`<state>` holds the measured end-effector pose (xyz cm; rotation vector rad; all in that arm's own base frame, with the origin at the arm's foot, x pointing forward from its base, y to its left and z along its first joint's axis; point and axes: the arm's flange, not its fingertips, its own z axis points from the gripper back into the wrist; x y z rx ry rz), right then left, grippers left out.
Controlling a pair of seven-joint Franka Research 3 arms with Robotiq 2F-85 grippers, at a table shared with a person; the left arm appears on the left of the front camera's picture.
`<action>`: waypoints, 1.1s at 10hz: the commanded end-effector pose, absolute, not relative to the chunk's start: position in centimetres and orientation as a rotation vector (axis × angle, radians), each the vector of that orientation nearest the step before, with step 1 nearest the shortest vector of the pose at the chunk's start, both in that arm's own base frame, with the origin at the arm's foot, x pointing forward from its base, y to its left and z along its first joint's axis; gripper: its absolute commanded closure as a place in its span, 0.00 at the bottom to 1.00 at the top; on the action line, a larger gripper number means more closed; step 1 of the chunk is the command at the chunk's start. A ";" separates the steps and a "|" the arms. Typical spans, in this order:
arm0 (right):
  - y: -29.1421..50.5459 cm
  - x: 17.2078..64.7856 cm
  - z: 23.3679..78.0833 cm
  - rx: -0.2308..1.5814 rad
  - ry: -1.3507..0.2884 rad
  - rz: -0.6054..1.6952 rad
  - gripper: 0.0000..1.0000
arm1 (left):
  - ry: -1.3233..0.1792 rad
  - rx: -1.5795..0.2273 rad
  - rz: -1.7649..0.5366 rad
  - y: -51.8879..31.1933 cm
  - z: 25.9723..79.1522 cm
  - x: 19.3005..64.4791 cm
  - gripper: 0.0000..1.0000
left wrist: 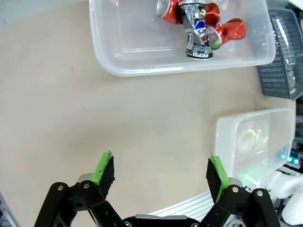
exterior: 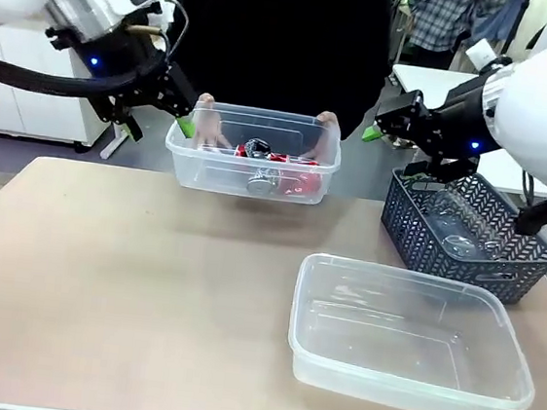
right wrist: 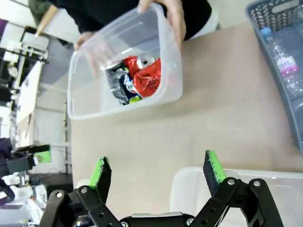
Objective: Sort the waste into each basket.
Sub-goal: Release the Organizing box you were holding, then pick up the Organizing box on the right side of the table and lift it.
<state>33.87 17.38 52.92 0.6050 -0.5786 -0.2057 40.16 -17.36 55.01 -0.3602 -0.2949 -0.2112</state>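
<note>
A person's hands [exterior: 326, 122] hold a clear basket [exterior: 190, 162] at the far edge of the table, just off its surface. Inside lie crushed red, silver and black cans [exterior: 268, 165], also seen from the left wrist as cans [left wrist: 199, 28] and from the right wrist as cans [right wrist: 137, 78]. A second clear basket [exterior: 402, 375] stands empty at the front right. My left gripper [left wrist: 161, 168] is open and holds nothing; in the front view this left gripper [exterior: 177, 117] hangs beside the held basket's left end. My right gripper [right wrist: 158, 170] is open with nothing in it, and in the front view the right gripper [exterior: 384, 129] hangs to the right of the held basket.
A dark lattice basket [exterior: 464, 254] stands at the table's right edge with clear plastic bottles [right wrist: 284, 61] inside. Bare tabletop [exterior: 129, 278] spreads over the left and middle. The person stands close against the far edge.
</note>
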 end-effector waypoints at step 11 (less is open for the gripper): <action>4.4 15.0 48.9 0.073 -0.319 0.314 0.00 | 0.094 -0.227 -0.491 -42.8 51.8 31.2 0.00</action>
